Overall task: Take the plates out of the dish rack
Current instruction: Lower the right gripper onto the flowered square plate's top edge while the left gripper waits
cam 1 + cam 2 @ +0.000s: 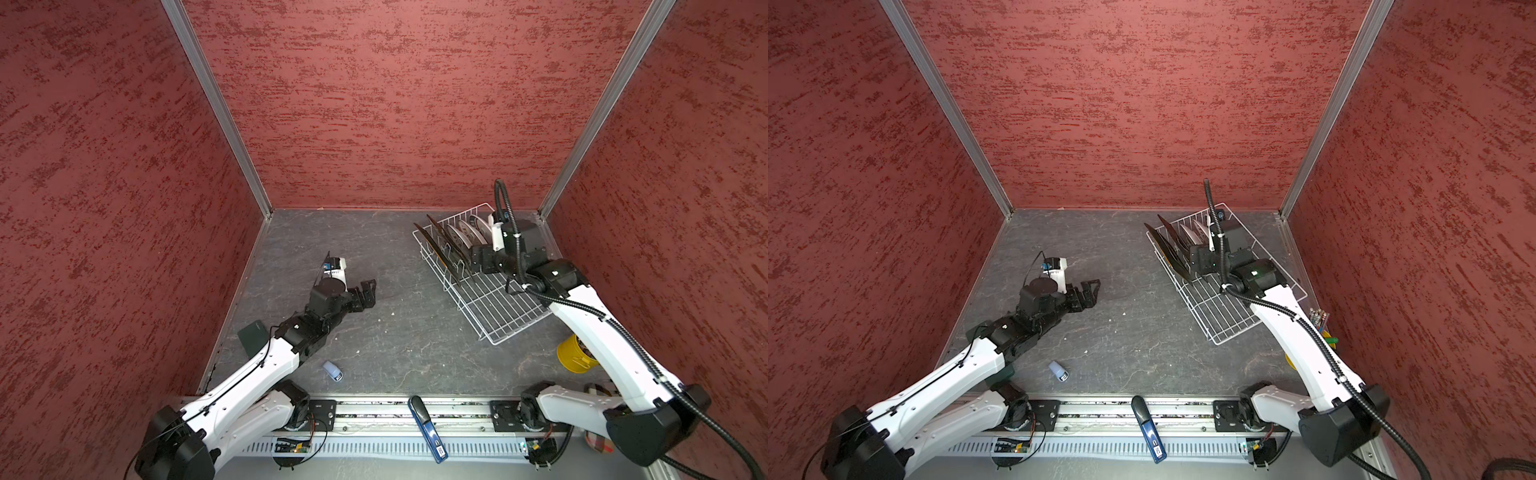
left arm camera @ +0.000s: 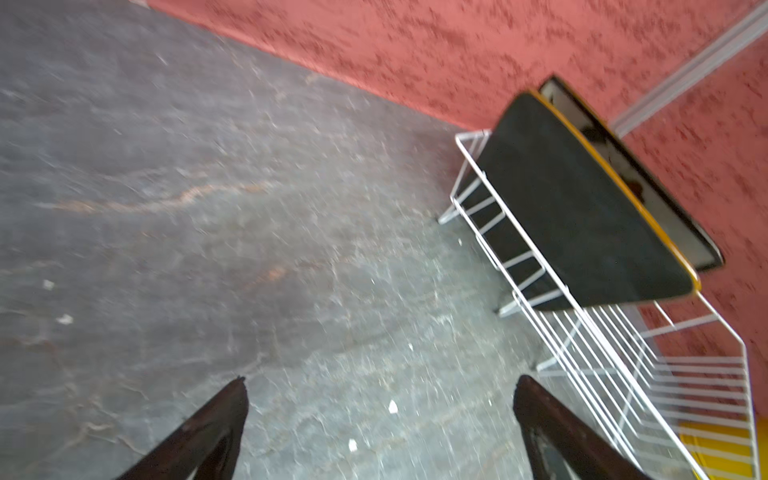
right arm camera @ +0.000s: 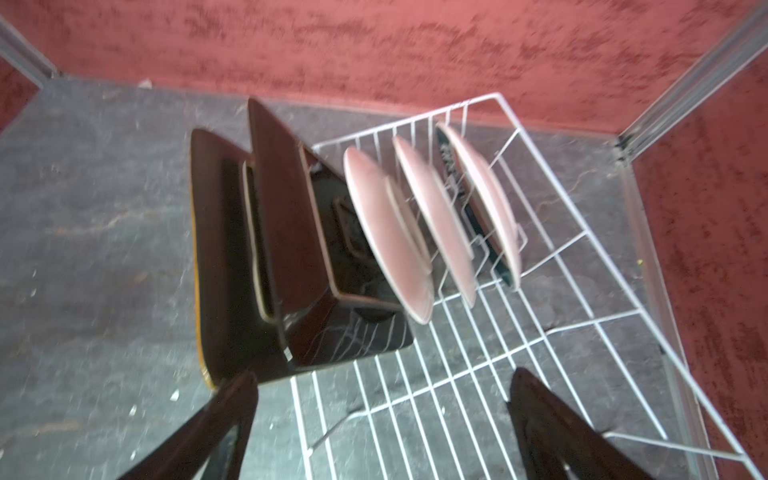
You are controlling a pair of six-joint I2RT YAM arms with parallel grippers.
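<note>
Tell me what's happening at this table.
The right gripper hangs open and empty over the white wire dish rack, facing the plates. All five stand on edge in it, leaning: two dark-looking square plates and three pale round plates. The left gripper, also open and empty, hovers over the grey stone-patterned tabletop, apart from the rack. Nothing is unloaded yet.

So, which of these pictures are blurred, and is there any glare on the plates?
Both wrist views are smeared by motion: in the left wrist view the dish rack looks soft; in the right wrist view the round plates blur, and the dark brown plate mirrors the rack wires. Both top views are sharp.
</note>
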